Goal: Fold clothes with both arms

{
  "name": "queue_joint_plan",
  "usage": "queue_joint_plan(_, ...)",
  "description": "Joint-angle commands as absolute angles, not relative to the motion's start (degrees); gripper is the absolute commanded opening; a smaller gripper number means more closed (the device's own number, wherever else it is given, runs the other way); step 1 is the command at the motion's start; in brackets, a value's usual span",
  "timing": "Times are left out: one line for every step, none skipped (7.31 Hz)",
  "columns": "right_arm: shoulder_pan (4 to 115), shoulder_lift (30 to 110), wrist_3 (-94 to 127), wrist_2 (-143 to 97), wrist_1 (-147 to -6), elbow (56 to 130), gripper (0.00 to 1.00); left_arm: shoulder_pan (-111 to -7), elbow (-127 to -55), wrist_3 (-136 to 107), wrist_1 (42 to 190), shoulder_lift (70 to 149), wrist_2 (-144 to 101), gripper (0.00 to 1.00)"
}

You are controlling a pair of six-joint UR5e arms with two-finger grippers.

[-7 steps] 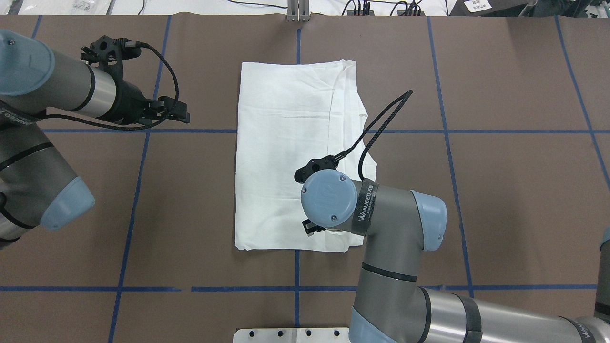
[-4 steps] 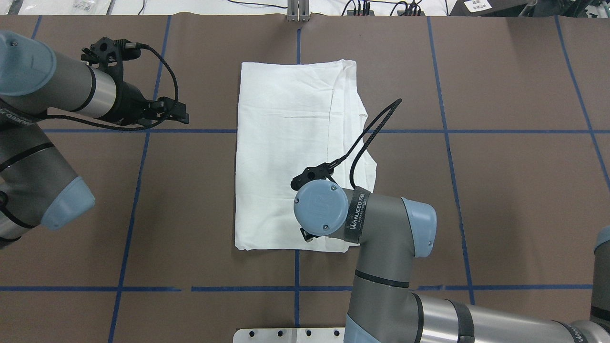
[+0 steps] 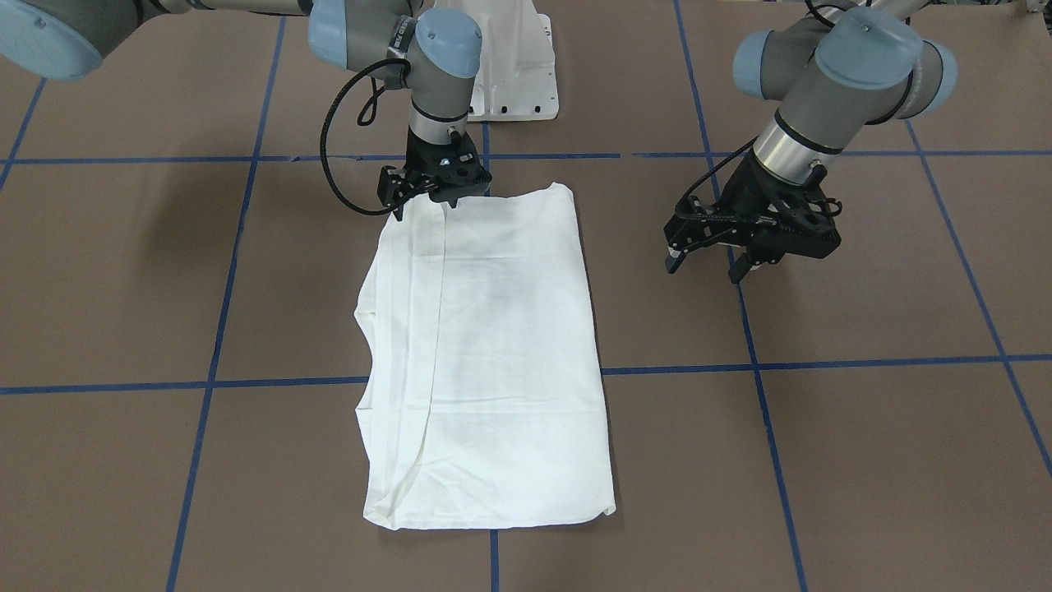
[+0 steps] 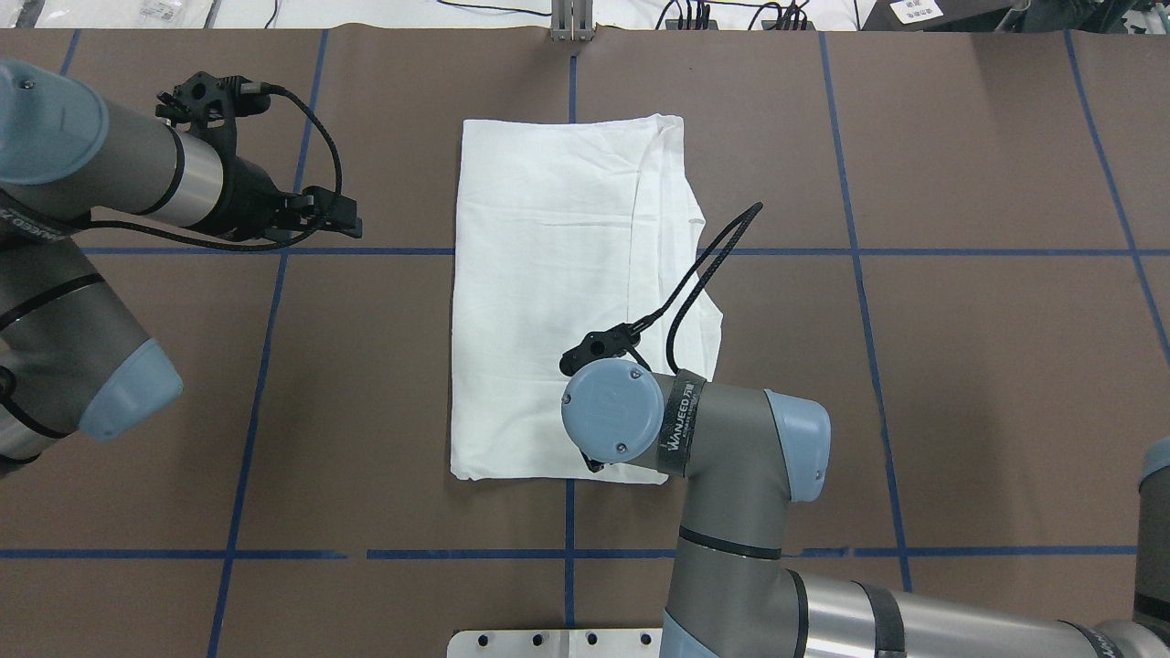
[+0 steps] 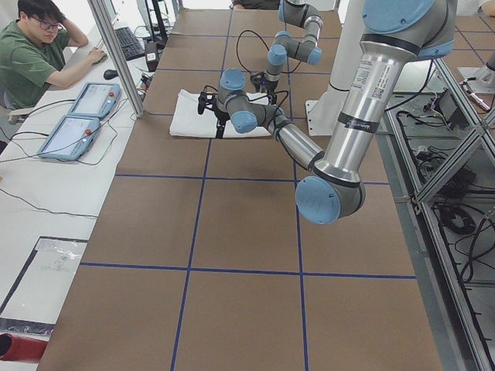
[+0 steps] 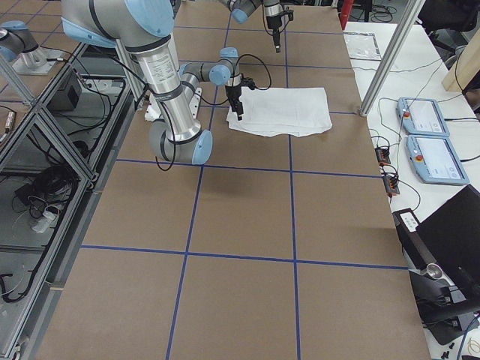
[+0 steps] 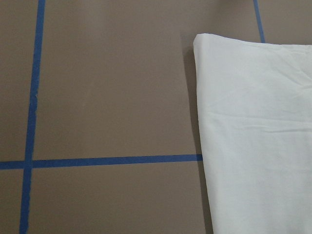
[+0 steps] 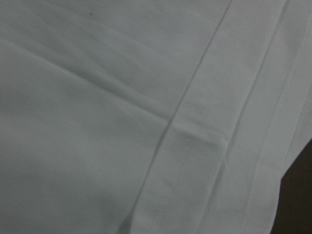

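The white shirt point(image 3: 493, 345) point(image 4: 539, 274) lies folded into a long rectangle mid-table, with a narrower folded strip along its right side in the overhead view. My right gripper point(image 3: 436, 197) is down at the shirt's near edge, the one closest to the robot base. The wrist hides its fingers from overhead, so I cannot tell how they stand. The right wrist view is filled with white cloth point(image 8: 97, 122) and a hem seam. My left gripper point(image 3: 705, 267) point(image 4: 352, 222) hovers open and empty over bare table, left of the shirt. A shirt corner point(image 7: 258, 122) shows in the left wrist view.
The brown table cover carries a grid of blue tape lines point(image 4: 274, 366). The white pedestal base point(image 3: 509, 66) stands just behind the shirt's near edge. A seated person point(image 5: 31, 54) and control tablets point(image 5: 77, 116) are beyond the table's far side.
My right arm has drawn back toward the robot base and slightly left, bringing its gripper to the shirt's near edge. The left arm and the shirt have stayed put.
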State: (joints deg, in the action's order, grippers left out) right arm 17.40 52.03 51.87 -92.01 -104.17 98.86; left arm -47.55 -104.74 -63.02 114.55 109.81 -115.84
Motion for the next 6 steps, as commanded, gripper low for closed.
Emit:
queue_joint_plan(17.8, 52.6, 51.9, -91.8, -104.3, 98.8, 1.0, -47.5, -104.2, -63.0, 114.7, 110.0, -115.8, 1.0)
queue_joint_plan(18.0, 52.8, 51.9, -91.8, -104.5, 98.8, 1.0, -47.5, -104.2, -63.0, 114.8, 110.0, -115.8, 1.0)
queue_joint_plan(18.2, 53.4, 51.9, -91.8, -104.5, 98.8, 1.0, -47.5, -104.1, -63.1, 114.7, 110.2, -115.8, 1.0)
queue_joint_plan(18.5, 53.6, 51.8, -91.9, -104.5, 98.8, 1.0, -47.5, -103.9, -63.1, 114.8, 110.1, -115.8, 1.0)
queue_joint_plan(18.5, 53.9, 51.8, -91.9, -104.5, 98.8, 1.0, -47.5, -103.9, -63.1, 114.7, 110.1, -115.8, 1.0)
queue_joint_plan(18.6, 54.0, 51.8, -91.9, -104.5, 98.9, 1.0, -47.5, -103.9, -63.1, 114.7, 110.0, -115.8, 1.0)
